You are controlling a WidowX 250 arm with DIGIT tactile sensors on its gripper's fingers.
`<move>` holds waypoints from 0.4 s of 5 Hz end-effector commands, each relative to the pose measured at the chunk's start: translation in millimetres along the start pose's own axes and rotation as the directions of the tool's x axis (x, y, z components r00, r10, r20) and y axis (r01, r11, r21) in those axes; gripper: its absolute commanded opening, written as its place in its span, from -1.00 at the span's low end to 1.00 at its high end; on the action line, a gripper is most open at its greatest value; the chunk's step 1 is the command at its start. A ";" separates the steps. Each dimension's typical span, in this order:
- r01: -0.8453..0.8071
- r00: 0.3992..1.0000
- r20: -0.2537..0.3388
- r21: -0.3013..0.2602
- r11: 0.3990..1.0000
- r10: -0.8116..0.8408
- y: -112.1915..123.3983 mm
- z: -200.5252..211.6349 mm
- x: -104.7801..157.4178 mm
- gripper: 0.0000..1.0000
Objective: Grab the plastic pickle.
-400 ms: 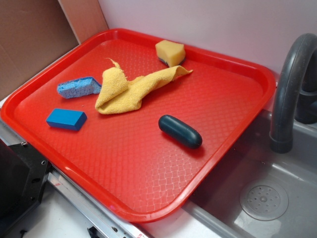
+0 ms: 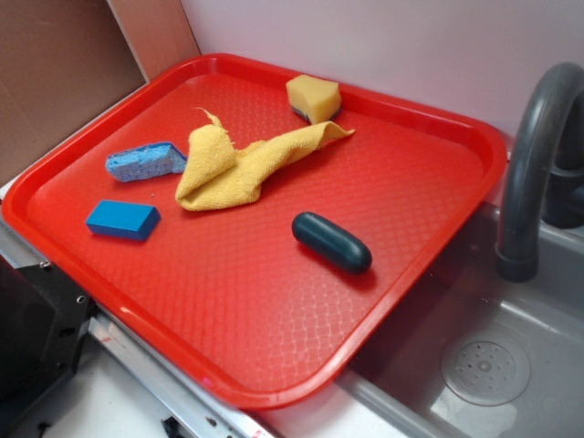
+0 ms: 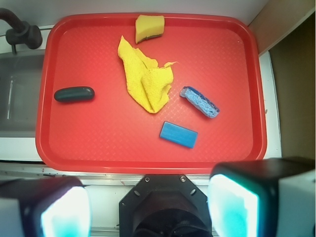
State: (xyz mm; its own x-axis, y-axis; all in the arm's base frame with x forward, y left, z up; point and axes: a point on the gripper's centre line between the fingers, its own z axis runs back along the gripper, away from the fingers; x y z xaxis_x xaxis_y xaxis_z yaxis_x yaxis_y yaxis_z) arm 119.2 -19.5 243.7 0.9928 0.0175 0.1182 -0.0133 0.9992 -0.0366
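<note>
Pickle (image 3: 74,94) lies alone on the red tray (image 3: 148,158), up and left of my claw (image 3: 148,207), long axis crosswise to my view; my fingers stand wide apart, holding nothing.

text: none legible | labels: none | brands: none | numbers: none | signs: none

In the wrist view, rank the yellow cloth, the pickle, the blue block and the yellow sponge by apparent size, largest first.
1. yellow cloth, clearly the largest.
2. plastic pickle and blue block: too alike to rank.
3. yellow sponge, slightly smaller, though it lies farthest from the camera.
</note>
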 end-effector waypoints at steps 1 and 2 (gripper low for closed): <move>0.354 0.935 0.025 0.026 0.935 -0.354 -25.2 -14.7 29.9 1.00; 0.575 0.816 0.039 0.033 0.817 -0.576 -47.2 -32.3 49.8 1.00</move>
State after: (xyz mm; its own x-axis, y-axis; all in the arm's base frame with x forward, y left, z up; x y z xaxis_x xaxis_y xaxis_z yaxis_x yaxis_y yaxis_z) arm 176.1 -65.1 212.2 0.8176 -0.5617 0.1265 0.5591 0.8270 0.0580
